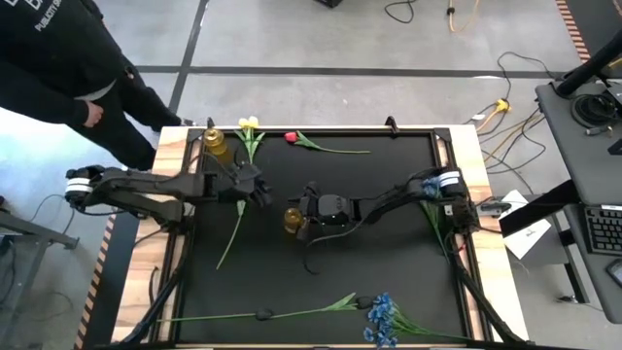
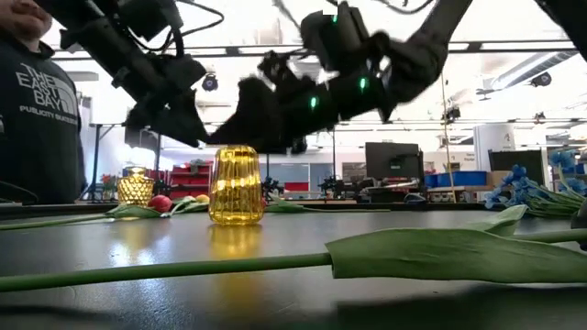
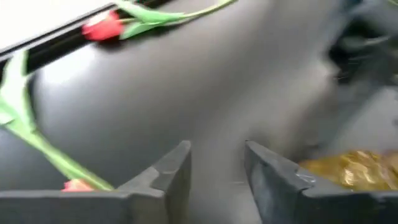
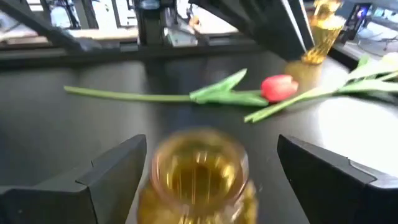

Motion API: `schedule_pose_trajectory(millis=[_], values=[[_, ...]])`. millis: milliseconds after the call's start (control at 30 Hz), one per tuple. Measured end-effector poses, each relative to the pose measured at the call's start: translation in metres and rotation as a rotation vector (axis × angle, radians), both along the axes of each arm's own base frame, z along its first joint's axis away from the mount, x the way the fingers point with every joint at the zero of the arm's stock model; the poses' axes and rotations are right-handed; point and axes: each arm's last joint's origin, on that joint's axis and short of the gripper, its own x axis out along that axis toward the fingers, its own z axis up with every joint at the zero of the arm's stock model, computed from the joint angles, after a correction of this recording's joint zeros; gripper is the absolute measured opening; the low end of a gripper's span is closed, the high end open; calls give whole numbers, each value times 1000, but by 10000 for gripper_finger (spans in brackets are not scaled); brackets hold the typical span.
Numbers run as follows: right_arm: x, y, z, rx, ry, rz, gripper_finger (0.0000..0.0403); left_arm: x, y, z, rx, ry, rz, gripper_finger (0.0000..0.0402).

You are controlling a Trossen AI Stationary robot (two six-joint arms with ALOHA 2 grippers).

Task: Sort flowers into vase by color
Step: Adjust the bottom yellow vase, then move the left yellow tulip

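Note:
An amber glass vase [image 1: 292, 220] stands upright mid-table; it also shows in the low view [image 2: 237, 184]. My right gripper [image 1: 305, 214] is open, one finger on each side of this vase [image 4: 199, 177], with a gap showing on both sides. A second amber vase [image 1: 216, 142] stands at the far left. My left gripper [image 1: 257, 186] is open and empty [image 3: 217, 168] over a tulip stem [image 1: 231, 235], whose reddish bud [image 3: 76, 185] lies beside its finger. A yellow tulip [image 1: 250, 124] and a red tulip [image 1: 290, 137] lie on the mat at the far edge.
A long green stem with a leaf [image 1: 292, 311] and a bunch of blue blossoms [image 1: 382, 321] lie along the near edge. More blue blossoms [image 1: 429, 187] lie by the right arm. A person [image 1: 68, 68] stands at the table's far left corner.

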Motion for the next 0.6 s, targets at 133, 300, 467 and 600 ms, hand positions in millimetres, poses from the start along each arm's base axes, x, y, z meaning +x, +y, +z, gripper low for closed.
schedule_pose_trajectory(millis=[133, 300, 467, 600], values=[[-7, 1, 28, 21, -5, -4, 354, -7, 22, 3, -84, 32, 182, 185], [-17, 0, 70, 25, -65, -12, 354, -11, 57, 8, -138, 91, 361, 216], [-29, 0, 107, 96, -60, -33, 354, -6, 97, 15, -182, 147, 526, 221], [-36, 1, 133, 173, -49, -77, 354, 0, 122, 6, -206, 255, 581, 221]])
